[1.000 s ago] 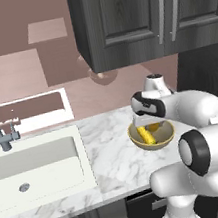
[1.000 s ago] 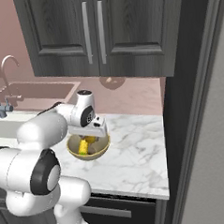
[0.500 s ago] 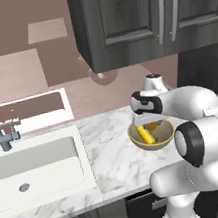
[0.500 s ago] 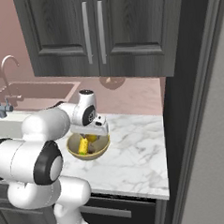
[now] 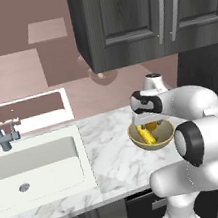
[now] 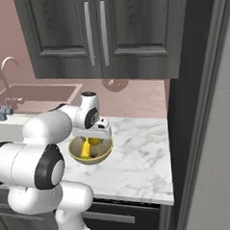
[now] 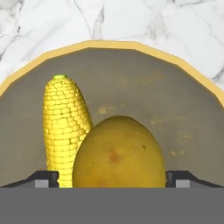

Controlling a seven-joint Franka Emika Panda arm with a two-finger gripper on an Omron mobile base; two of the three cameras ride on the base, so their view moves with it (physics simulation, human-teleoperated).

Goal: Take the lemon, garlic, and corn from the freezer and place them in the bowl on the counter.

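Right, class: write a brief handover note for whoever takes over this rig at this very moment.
Tool: open, low over the bowl, one fingertip on each side of the lemon.
Lemon and corn lie side by side in the bowl on the counter.
Done: corn and lemon delivered.
Left: the garlic, which I cannot spot in the bowl; lift clear and fetch it from the freezer.
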